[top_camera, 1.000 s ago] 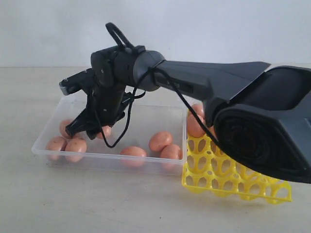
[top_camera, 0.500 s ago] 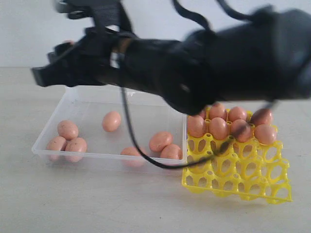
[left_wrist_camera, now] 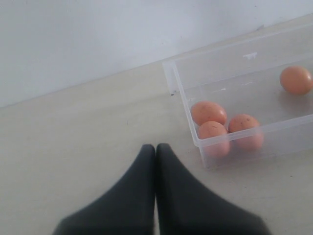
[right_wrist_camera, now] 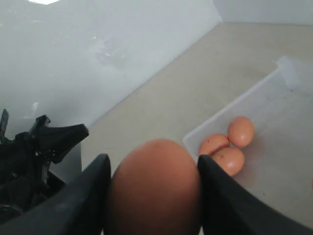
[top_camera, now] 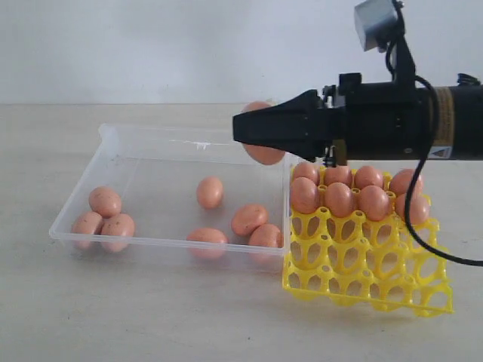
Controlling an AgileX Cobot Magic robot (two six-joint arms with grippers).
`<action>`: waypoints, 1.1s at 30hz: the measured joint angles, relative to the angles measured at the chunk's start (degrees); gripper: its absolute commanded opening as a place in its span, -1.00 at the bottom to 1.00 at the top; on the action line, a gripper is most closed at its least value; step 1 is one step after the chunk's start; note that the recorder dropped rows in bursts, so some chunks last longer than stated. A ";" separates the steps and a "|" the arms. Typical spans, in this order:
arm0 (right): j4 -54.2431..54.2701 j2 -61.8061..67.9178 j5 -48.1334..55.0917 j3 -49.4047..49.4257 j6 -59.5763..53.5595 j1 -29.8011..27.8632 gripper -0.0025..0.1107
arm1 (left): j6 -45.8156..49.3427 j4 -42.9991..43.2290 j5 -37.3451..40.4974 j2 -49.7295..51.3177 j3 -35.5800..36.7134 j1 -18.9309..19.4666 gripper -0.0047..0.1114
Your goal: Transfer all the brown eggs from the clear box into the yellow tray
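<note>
My right gripper [top_camera: 253, 128] is shut on one brown egg [top_camera: 264, 155], held in the air over the right end of the clear box [top_camera: 113, 137], close to the yellow tray [top_camera: 362, 280]. In the right wrist view that egg [right_wrist_camera: 154, 191] fills the gap between both fingers. Several brown eggs lie loose in the box, three of them at its left end [top_camera: 105, 201] and others near the middle [top_camera: 210, 192] and front right [top_camera: 249, 219]. Several eggs [top_camera: 339, 198] fill the tray's back rows. My left gripper [left_wrist_camera: 155, 147] is shut and empty, over bare table beside the box's corner [left_wrist_camera: 171, 78].
The tray's front cups [top_camera: 339, 260] stand open. The tray touches the box's right wall. A pale wall [top_camera: 189, 45] stands behind the table. A black arm part [right_wrist_camera: 54, 137] shows in the right wrist view.
My right gripper rose out of the box's left end with an egg and swung right, toward the tray. One loose egg in the box rolled a little to the right.
</note>
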 measured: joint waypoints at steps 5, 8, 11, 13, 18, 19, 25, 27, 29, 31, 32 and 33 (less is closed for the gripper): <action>-9.86 -0.40 2.98 -0.18 2.92 -4.39 -0.96 | 0.00 0.00 0.00 0.00 0.00 0.00 -0.99; -14.31 -0.70 12.88 0.57 2.42 -4.39 -0.96 | 0.00 0.00 0.00 0.00 0.00 0.00 -0.99; -13.22 -0.70 26.06 4.29 -2.53 -4.39 -0.96 | 0.00 0.00 0.00 0.00 0.00 0.00 -0.99; -12.96 -0.70 29.48 7.05 -5.59 -4.42 -0.96 | 0.00 0.00 0.00 0.00 0.00 0.00 -0.99; -12.01 -0.70 25.95 9.83 -10.71 -4.42 -0.96 | 0.00 0.00 0.00 0.00 0.00 0.00 -0.99; -11.78 -0.70 25.30 9.94 -11.00 -4.42 -0.96 | 0.00 0.00 0.00 0.00 0.00 0.00 -0.99; -7.30 -0.70 22.31 9.92 -15.61 -4.42 -0.96 | 0.00 0.00 0.00 0.00 0.00 0.00 -0.99; -3.53 -0.11 22.08 9.92 -20.22 -4.42 -0.96 | 0.00 0.00 0.00 0.00 0.00 0.00 -0.99; -0.09 2.01 21.97 9.92 -23.28 -4.42 -0.96 | 0.00 0.00 0.00 0.00 0.00 0.00 -0.99; 1.68 4.84 21.70 9.39 -24.81 -4.42 -0.96 | 0.00 0.00 0.00 0.00 0.00 0.00 -0.99; 2.23 6.40 21.08 9.17 -25.07 -4.42 -0.96 | 0.00 0.00 0.00 0.00 0.00 0.00 -0.99; 2.86 7.83 20.07 9.05 -25.58 -4.42 -0.96 | 0.00 0.00 0.00 0.00 0.00 0.00 -0.99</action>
